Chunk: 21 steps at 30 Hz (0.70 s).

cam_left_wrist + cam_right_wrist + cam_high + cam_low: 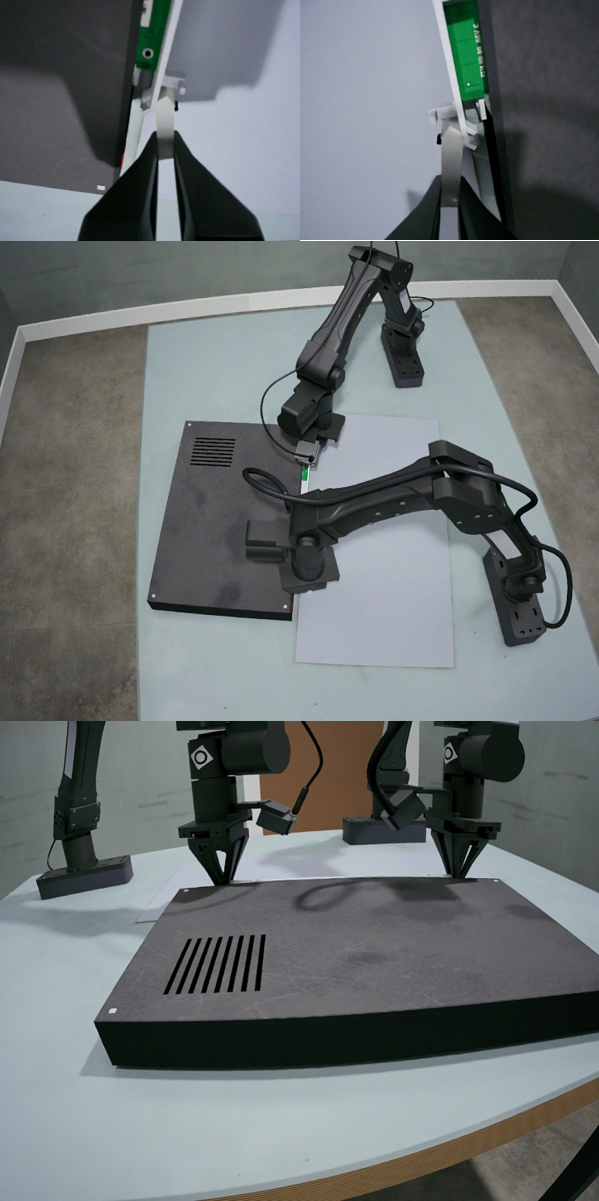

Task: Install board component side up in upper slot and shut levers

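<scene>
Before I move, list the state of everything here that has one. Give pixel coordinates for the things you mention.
Left claw (459, 875) (166, 141): shut on its lever.
Right claw (223, 882) (451, 185): shut on its lever.
Left lever (165, 120): swung open, nearly in line with the panel.
Right lever (451, 161): likewise.
Board (304, 473) (149, 41) (468, 62): mostly inserted, a green strip still outside, so not home.
Enclosure (225, 540) (349, 961) (51, 120) (547, 103): lying flat; feet hidden.
</scene>
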Available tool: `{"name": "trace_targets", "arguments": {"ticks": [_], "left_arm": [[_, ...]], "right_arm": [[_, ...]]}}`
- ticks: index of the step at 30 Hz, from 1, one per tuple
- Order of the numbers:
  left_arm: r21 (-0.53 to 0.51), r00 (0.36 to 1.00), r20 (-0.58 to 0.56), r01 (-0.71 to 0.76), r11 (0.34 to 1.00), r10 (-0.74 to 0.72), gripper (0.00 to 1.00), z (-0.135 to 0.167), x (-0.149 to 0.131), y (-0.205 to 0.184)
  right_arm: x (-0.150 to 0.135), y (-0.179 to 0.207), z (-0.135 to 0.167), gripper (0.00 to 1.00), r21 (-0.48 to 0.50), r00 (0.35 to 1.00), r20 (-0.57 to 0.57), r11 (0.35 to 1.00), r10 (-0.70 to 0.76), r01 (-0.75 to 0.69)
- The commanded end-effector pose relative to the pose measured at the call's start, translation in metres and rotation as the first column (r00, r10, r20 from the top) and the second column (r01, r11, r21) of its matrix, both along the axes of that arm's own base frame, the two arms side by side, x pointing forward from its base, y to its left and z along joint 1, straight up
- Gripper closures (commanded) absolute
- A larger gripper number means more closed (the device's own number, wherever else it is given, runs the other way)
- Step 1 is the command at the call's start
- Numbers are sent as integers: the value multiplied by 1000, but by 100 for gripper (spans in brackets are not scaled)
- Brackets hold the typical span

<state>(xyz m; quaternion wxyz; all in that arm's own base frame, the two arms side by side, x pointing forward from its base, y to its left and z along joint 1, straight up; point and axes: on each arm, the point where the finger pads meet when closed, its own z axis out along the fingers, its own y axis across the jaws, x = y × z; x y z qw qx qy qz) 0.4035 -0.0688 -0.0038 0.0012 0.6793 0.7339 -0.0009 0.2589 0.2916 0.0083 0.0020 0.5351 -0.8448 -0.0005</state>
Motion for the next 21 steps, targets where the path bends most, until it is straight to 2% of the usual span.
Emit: {"name": "trace_targets", "arguments": {"ticks": [1,5,21], "left_arm": [[5,997,31,-72,997,72,97,8,2,1],[6,994,24,-102,995,102,97,8,-1,1],[8,994,20,-104,995,104,97,8,-2,1]], "right_arm": [[-2,0,7,97,-2,998,15,998,-64,64],[-3,-1,6,97,-4,994,13,994,-108,108],[-2,-2,6,97,-4,994,13,994,-111,111]]}}
